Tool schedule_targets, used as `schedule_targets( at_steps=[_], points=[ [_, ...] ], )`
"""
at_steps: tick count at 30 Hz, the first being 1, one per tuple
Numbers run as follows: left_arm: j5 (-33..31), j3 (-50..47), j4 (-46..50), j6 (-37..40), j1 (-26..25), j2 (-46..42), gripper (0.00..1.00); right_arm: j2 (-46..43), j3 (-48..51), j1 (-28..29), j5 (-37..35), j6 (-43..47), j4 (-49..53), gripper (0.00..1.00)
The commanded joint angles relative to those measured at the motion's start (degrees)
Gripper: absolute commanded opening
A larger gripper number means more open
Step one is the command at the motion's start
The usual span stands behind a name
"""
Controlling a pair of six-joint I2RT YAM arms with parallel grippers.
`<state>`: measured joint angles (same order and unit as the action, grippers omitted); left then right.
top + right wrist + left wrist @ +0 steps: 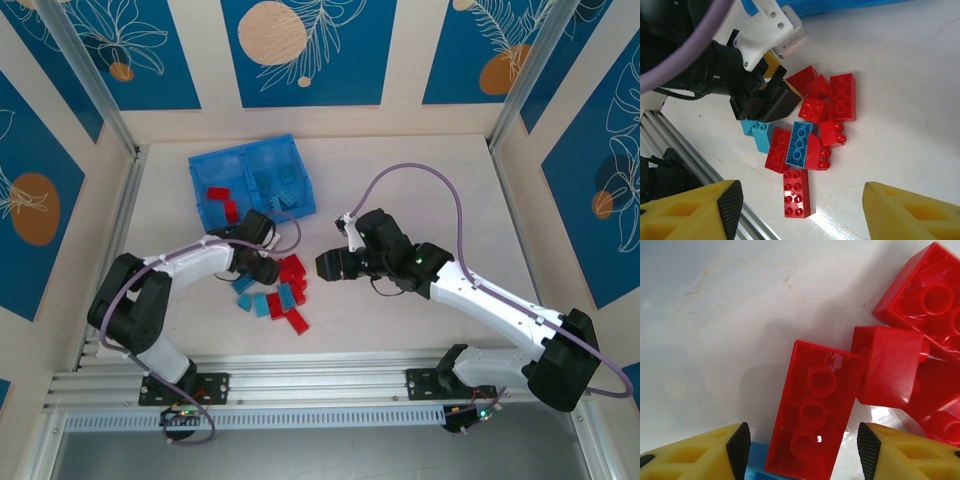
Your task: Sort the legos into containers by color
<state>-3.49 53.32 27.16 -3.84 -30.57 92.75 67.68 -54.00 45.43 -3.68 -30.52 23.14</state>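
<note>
Sorting under way: at the lower centre of the overhead view we see the left gripper (264,268) down at the upper left edge of the pile (285,298), red and light blue legos mixed loose on the table (420,180). Its wrist camera shows why it sits so low. The jaws stand spread, with the black pads (738,446) at the bottom corners on either side of one red brick (812,415). A gap shows on each side, so nothing is pinched yet. The brick runs up the middle of the frame with three round tubes facing us, which suggests its hollow underside is up. We judge this to be the lining-up for a grasp across the brick's narrow width. Its upper right corner touches a second red brick, and a blue brick (757,474) shows at the bottom edge, beside or under it, we cannot tell which. Closing may therefore nudge neighbours. The right gripper (332,266) hovers just right of the pile, its fingers (695,210) wide apart and holding nothing, apparently standing off to give the left arm room. The bin (215,168) lies at the upper left, near the pile, with red bricks in its left compartment and blue in its right. We take that as the colour rule, so this red brick belongs on the left.
</note>
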Motion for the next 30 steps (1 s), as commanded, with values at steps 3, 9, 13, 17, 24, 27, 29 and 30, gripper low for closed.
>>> schedule_targets(
  at_steps=[3, 9, 13, 17, 24, 27, 29, 30],
  points=[
    [0.41, 3.03, 0.51, 1.46, -0.5, 3.8, 0.53, -0.09, -1.26, 0.52, -0.36, -1.56, -1.51, 0.67],
    [0.21, 4.19, 0.97, 1.58, -0.48, 5.09, 0.41, 0.25, -1.9, 0.6, 0.97, -2.22, -0.35, 0.67],
    [-1.32, 4.57, 2.25, 0.45, -0.5, 6.07, 0.4, -0.06, -2.25, 0.74, 1.13, -2.79, 0.5, 0.67],
    [-3.6, 5.84, 4.36, -1.06, -0.41, 8.33, 0.4, -0.53, -2.51, 0.98, 1.39, -2.97, 0.59, 0.67],
    [-3.46, 6.2, 4.14, -2.38, -0.46, 6.28, 0.32, -1.97, -3.04, 1.06, 0.08, -2.78, 2.26, 0.67],
    [-3.55, 6.44, 4.33, -3.23, -0.46, 1.08, 0.32, -2.88, -3.04, 1.06, 0.15, -2.87, 2.1, 0.67],
    [-5.22, 6.66, 4.52, -3.95, -0.41, -3.25, 0.32, -3.24, -3.18, 1.06, 0.08, -2.88, 1.91, 0.67],
    [-6.91, 7.09, 4.96, -4.44, -0.46, -5.35, 0.32, -3.26, -3.22, 1.06, -0.1, -2.88, 1.76, 0.67]
  ],
)
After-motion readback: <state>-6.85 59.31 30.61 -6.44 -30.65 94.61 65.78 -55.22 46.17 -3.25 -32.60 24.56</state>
